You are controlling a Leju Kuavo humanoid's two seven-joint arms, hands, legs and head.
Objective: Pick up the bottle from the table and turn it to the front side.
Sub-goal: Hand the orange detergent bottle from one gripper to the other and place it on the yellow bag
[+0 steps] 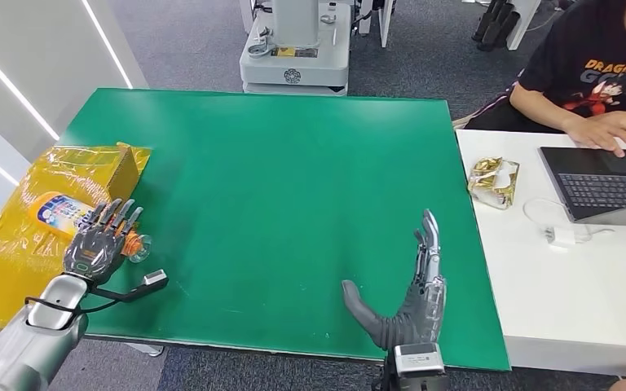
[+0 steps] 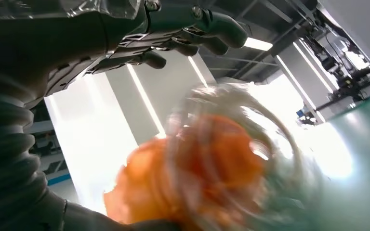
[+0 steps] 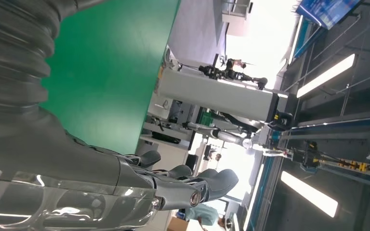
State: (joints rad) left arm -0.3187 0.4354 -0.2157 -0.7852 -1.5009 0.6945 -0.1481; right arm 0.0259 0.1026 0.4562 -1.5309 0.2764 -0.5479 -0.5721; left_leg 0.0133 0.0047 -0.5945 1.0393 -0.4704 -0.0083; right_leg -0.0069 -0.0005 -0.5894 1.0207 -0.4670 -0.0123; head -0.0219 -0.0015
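Observation:
A yellow bottle [image 1: 53, 210] with a blue and white label lies on its side at the left edge of the green table [image 1: 277, 179], its orange neck and clear cap [image 1: 136, 244] pointing right. My left hand [image 1: 98, 240] hovers over the neck end with fingers stretched out and spread. In the left wrist view the orange cap [image 2: 197, 168] is blurred and close under the palm, with the fingers [image 2: 192, 24] extended past it. My right hand [image 1: 412, 297] stands on edge near the table's front, fingers straight, thumb out, holding nothing; its fingers [image 3: 192, 183] also show in the right wrist view.
A cardboard box wrapped in yellow plastic lies under the bottle. To the right a white table [image 1: 570, 309] carries a laptop [image 1: 607, 183], a snack packet [image 1: 493, 181] and a charger [image 1: 566, 236]; a person [image 1: 603, 73] sits there. A machine base [image 1: 293, 49] stands behind.

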